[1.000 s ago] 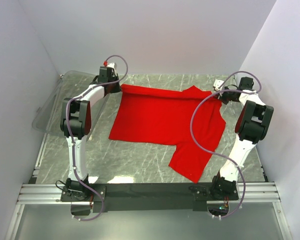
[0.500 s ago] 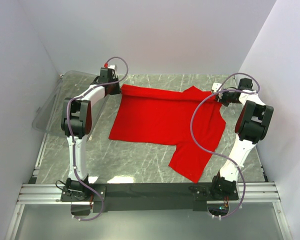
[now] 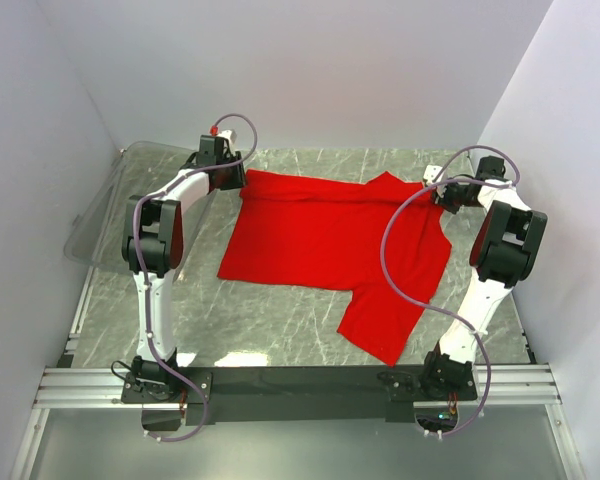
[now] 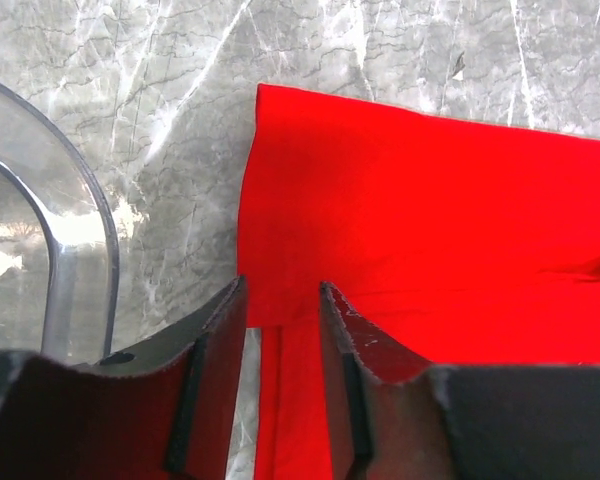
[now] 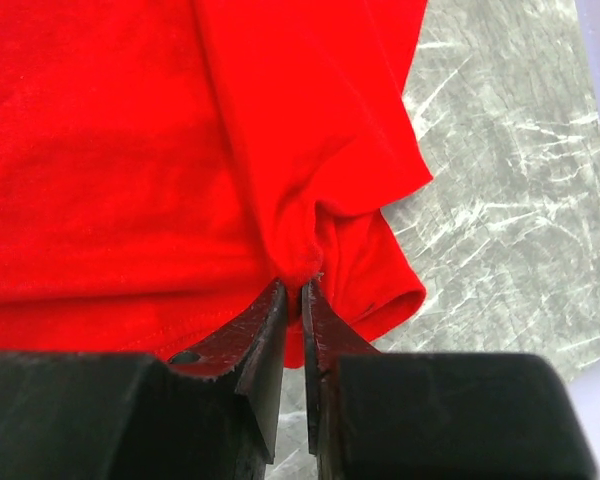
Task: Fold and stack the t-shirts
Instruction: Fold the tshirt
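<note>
At your far left the clear bin sits just beside the left gripper, whose fingers stand apart over the far-left corner of the red t-shirt, a strip of cloth showing in the gap between them, unpinched. The t-shirt lies across the middle of the marble table with its far side folded over, one sleeve pointing towards you. At its far-right corner your right gripper has its fingers drawn to a narrow slit, with a pucker of cloth caught at the tips.

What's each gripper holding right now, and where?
Left gripper: nothing, jaws apart over the red t-shirt edge. Right gripper: tips nearly closed at a puckered fold of it; grip cannot be told.
</note>
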`<state>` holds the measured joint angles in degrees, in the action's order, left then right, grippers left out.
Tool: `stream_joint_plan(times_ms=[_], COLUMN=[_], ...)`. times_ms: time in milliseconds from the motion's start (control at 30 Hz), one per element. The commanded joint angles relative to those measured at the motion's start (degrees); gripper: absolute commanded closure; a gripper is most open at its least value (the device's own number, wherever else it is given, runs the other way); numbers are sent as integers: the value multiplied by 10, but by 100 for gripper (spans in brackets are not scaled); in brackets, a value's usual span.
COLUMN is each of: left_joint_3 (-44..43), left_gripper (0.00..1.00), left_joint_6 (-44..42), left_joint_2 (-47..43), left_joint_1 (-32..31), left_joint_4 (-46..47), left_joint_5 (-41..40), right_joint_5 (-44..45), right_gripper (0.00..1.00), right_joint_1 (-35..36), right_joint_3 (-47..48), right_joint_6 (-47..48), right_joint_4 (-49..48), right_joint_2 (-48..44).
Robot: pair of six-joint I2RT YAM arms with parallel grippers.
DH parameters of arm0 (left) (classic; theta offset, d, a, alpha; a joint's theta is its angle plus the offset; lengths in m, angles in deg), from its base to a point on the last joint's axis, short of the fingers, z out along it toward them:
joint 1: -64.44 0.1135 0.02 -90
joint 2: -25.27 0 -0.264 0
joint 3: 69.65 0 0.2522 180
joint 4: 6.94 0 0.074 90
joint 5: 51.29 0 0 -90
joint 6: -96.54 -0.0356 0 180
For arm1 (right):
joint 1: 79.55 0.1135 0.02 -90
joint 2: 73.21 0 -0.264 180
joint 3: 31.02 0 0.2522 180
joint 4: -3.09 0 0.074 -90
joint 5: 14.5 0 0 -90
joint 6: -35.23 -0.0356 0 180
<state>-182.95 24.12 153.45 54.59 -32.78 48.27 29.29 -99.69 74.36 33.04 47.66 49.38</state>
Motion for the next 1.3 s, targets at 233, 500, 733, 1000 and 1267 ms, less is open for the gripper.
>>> stream_joint_plan(times_ms=[233,500,733,1000,1267], left_joint_3=[15,45,161,255,280], left_gripper=[55,52,31,16,16], left_joint_6=[-15,-15,17,76,83], left_joint_2=[-90,-161,-284,-371,-385], left_joint_1=[2,3,6,30,39], left_joint_4=[20,34,93,152,153], left_joint_5=[20,27,-16,-17,-7], right_joint_5=[20,-10,-27,111,200], right_gripper=[69,48,46,46,43], right_joint_1=[-2,-25,-5,65,83], right_joint_3=[35,35,74,366,369], right_joint_6=[6,-10,-315,-679,-749], right_joint_4=[28,84,26,150,156], right_joint_2=[-16,-60,-75,126,152])
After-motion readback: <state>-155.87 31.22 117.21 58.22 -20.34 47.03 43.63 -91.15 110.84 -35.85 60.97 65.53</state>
